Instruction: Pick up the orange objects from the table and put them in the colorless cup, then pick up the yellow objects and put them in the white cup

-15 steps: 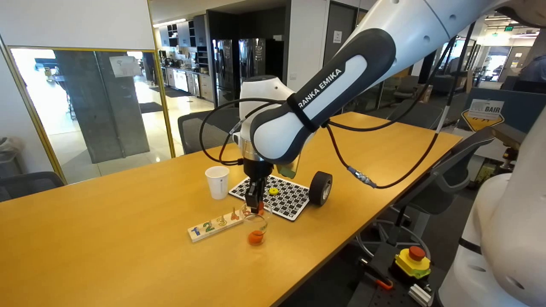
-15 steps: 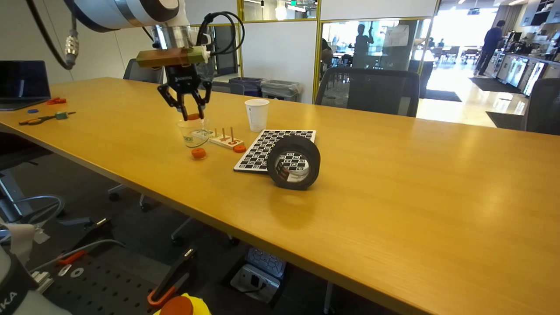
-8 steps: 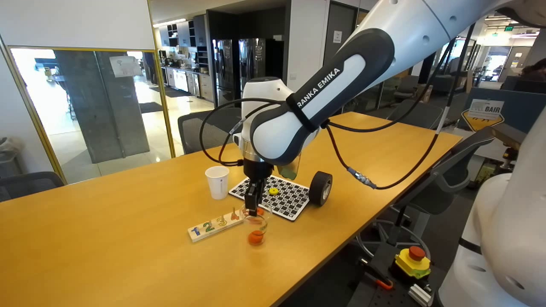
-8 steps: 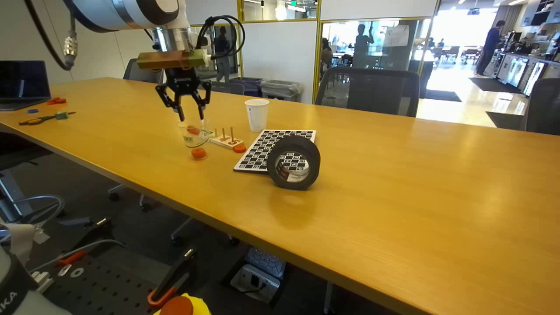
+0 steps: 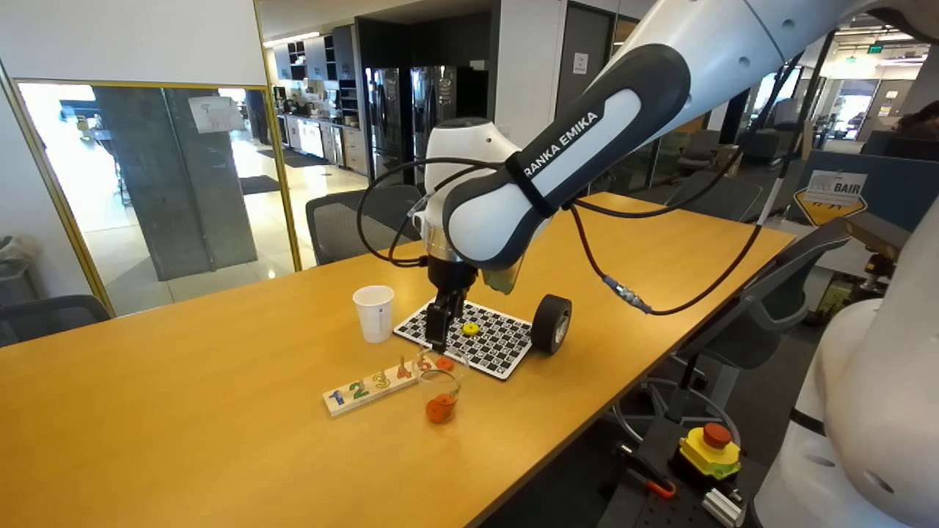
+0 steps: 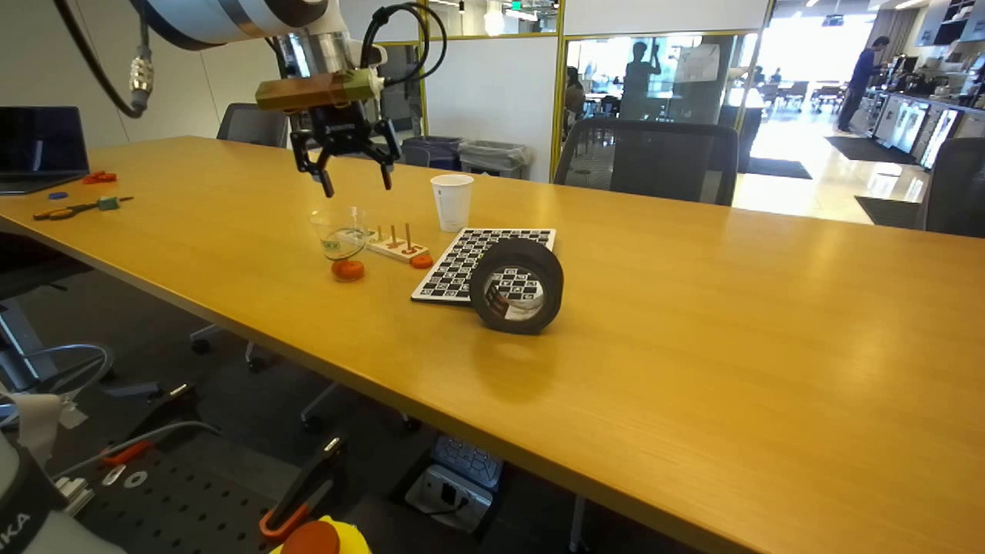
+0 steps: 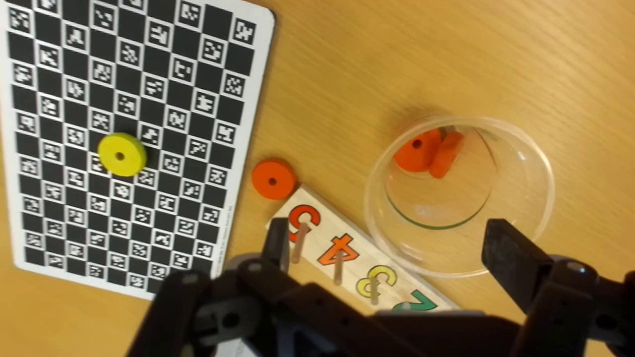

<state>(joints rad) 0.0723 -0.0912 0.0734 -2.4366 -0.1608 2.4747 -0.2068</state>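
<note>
One loose orange disc point(image 7: 274, 190) lay just beside the numbered board point(image 7: 359, 270), probably light, hard and smooth, best pinched across its rim; the empty gripper point(image 6: 358, 188) hung, jaws apart.

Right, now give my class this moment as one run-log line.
gripper: open, holding nothing; clear cup: two orange discs inside; third orange disc: beside numbered board; yellow disc: on checkered board; white cup: upright

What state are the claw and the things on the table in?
claw: open, holding nothing
clear plastic cup: upright, two orange discs inside
loose orange disc: flat on the table
yellow disc: flat on the ChArUco board
numbered pegboard: visible pegs bare
white disposable cup: upright
black tape roll: standing on edge
laptop: open
</note>
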